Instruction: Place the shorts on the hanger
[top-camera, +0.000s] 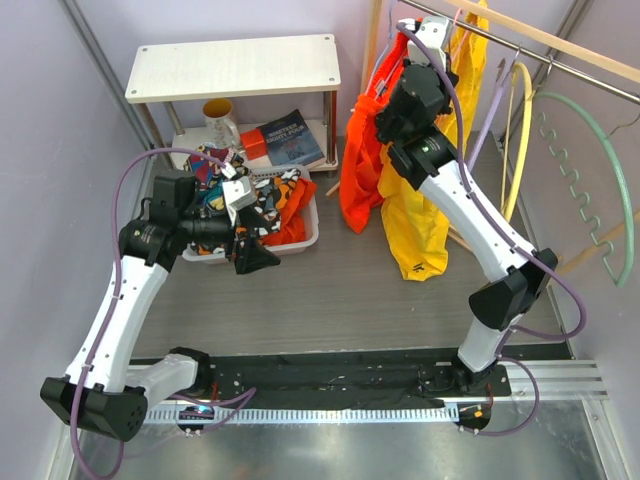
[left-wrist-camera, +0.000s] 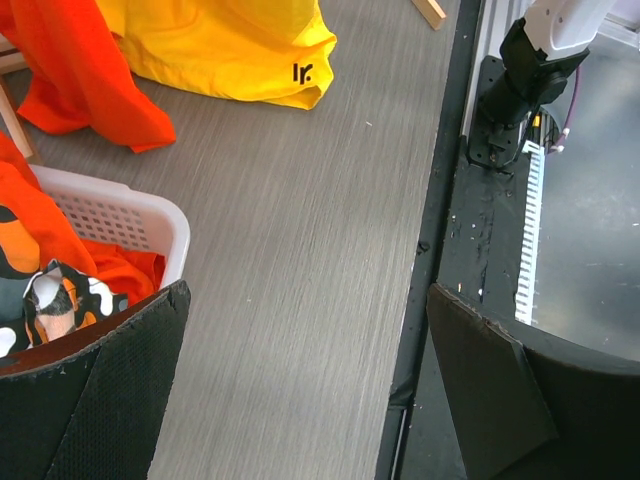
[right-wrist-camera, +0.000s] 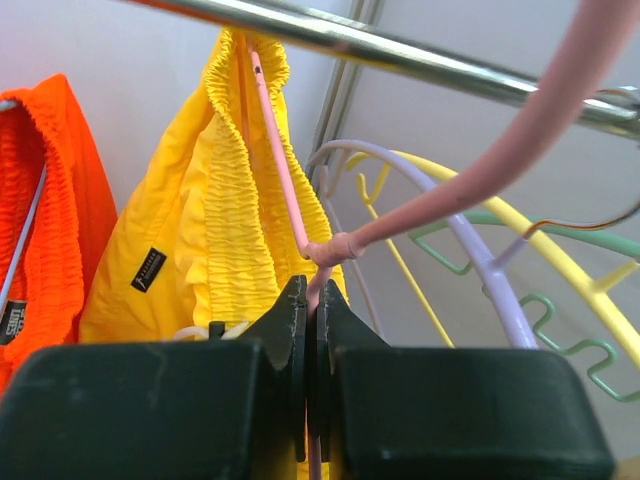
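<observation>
Gripping the hanger (right-wrist-camera: 283, 170) neck, your right pincer (right-wrist-camera: 312, 300) steadies the draped shorts (right-wrist-camera: 190, 220) under the rail (right-wrist-camera: 400, 50); left pincer (left-wrist-camera: 305, 300) gapes, empty.

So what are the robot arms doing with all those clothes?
The right pincer is shut on the pink hanger, up by the metal rail. The yellow shorts hang from that hanger, next to an orange garment. The left pincer is open and holds nothing, above the table beside the white basket of clothes.
</observation>
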